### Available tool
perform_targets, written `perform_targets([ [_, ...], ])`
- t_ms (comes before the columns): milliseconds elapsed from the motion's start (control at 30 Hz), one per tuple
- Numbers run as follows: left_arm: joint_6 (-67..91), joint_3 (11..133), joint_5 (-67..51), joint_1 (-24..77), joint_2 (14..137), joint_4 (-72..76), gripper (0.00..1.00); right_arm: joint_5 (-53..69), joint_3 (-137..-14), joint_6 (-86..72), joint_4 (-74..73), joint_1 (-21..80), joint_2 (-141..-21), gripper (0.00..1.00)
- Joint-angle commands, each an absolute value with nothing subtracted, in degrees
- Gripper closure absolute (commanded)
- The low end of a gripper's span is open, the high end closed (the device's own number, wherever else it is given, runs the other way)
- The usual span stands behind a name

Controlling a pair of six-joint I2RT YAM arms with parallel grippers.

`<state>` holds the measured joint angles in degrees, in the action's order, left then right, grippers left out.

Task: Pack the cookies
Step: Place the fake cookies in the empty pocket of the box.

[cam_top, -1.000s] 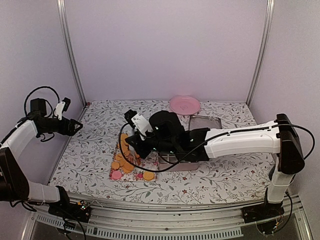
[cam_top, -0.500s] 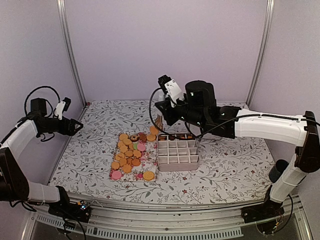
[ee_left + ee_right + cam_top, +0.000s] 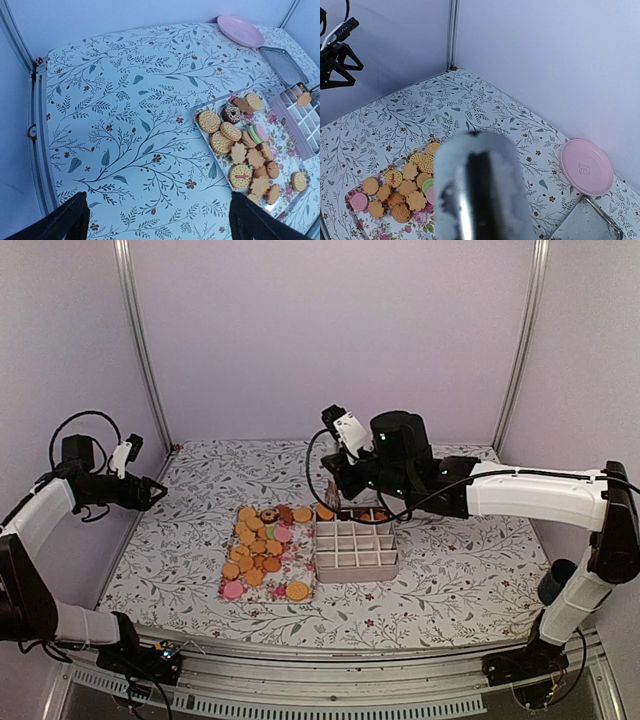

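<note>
Cookies lay crowded on a flat rectangular floral tray printed with pink blooms. They sat ahead of the left claw and off to its right, well apart from it. Most were golden-orange: round ones with ridged, stamped faces, and others cut with scalloped, flower-like edges. Among them we saw a dark brown ring dotted with sprinkles, a smooth green-and-pink sandwich and a couple of plain pink discs. The left claw hung with its black fingers spread wide and held nothing. Below it was the counter, whose cloth carried grey-green leafy sprigs and small dark red blossoms.

The right claw stood narrow over the back left corner of a pale divided box. It gripped metal tongs that held one orange cookie, thin and seen nearly edge-on from above. The box had straight walls and a grid of square cells, and it sat just beside the floral tray. Several cells in the back row, below that claw, already held cookies.

In the right wrist view a blurred silvery shape filled the lower middle, which was the tongs. Farther back and to the right of the right claw lay a glossy round pink plate with a shallow rim. Next to it was a dull metal pan with rounded corners.
</note>
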<state>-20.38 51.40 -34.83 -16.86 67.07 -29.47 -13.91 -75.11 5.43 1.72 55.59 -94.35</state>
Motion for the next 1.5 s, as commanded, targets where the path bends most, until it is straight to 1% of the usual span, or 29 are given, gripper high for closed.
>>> perform_targets([
  [0,-20.95,52.74,-35.46,-16.26,67.31,-30.3,0.02,-14.55,-74.53,5.89,3.43,55.39,-96.01,1.0],
  [533,-21.47,52.82,-35.09,-16.05,67.31,-30.59,0.02,-13.21,-75.22,4.91,2.24,55.41,-98.73,1.0],
  [567,-21.45,52.82,-35.07,-16.08,67.32,-30.59,0.02,-13.15,-75.3,4.6,2.14,55.38,-98.64,0.97],
  [633,-21.49,52.9,-34.99,-16.0,67.3,-30.59,0.02,-12.94,-75.33,4.27,2.1,55.44,-98.26,0.86],
  [700,-21.45,53.03,-34.98,-15.98,67.32,-30.59,0.02,-12.8,-75.33,4.06,2.07,55.38,-97.73,0.78],
  [733,-21.49,53.12,-34.98,-15.95,67.39,-30.59,0.02,-12.75,-75.4,4.05,2.11,55.38,-97.45,0.74],
  [767,-21.49,53.21,-34.98,-15.98,67.41,-30.59,0.02,-12.82,-75.54,4.11,2.11,55.41,-97.2,0.72],
  [900,-21.32,53.62,-35.23,-15.88,67.58,-30.76,0.02,-13.21,-76.37,4.37,2.05,55.42,-95.89,0.67],
  [1133,-21.52,53.97,-35.19,-15.89,67.59,-31.11,0.02,-12.62,-78.23,5.2,2.99,57.63,-94.33,0.67],
  [1267,-21.33,53.84,-35.36,-15.85,67.81,-31.12,0.02,-11.87,-81.98,5.25,3.33,61.72,-97.1,0.66],
  [1467,-21.29,53.48,-35.6,-15.82,67.81,-31.16,0.02,-8.76,-88.49,3.79,4.3,66.74,-105.27,0.65],
])
